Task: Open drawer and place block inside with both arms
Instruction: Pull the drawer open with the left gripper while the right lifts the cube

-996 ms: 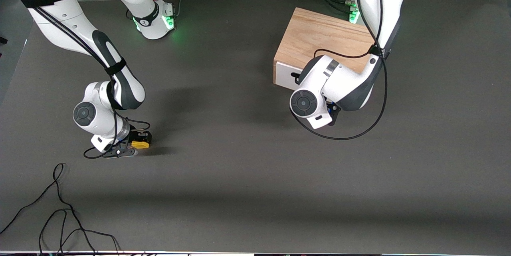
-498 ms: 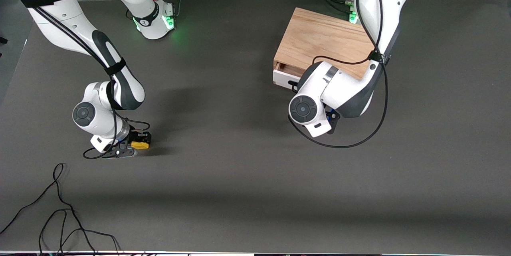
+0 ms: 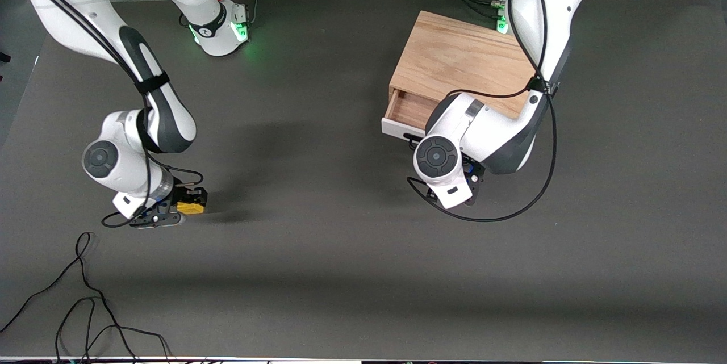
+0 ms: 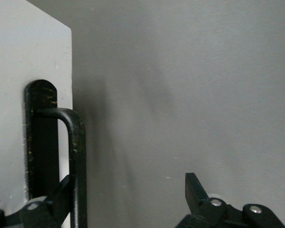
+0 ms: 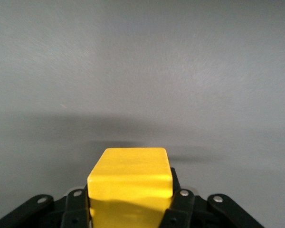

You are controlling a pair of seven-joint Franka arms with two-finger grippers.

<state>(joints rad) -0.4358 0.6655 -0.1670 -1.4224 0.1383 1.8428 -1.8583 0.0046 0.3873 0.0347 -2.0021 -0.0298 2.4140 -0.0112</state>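
1. Toward the right arm's end of the counter (image 3: 341,273), the right end effector (image 3: 170,212) is pressed together on the block (image 3: 191,207), a small yellow cube clamped between its black fingers (image 5: 178,202).
2. From the right wrist view, the block (image 5: 130,183) fills the space between the fingers, with bare grey counter past it and its shadow lying apart from it, so it looks lifted off the surface.
3. Toward the left arm's end, the oak box (image 3: 463,60) sits on the counter in front of the left arm's green-lit base (image 3: 502,23).
4. The drawer (image 3: 406,114) is pulled partway out, showing wooden floor inside and its white front panel (image 3: 397,130) facing the front camera.
5. The left end effector (image 4: 128,202) is at the black bar handle (image 4: 76,156): one finger (image 4: 61,194) lies against the bar on the panel side, the other (image 4: 194,190) stands well apart from it, so the jaws are spread and not squeezing the bar.
6. Loose black cables (image 3: 85,301) lie on the counter nearer the front camera than the block.
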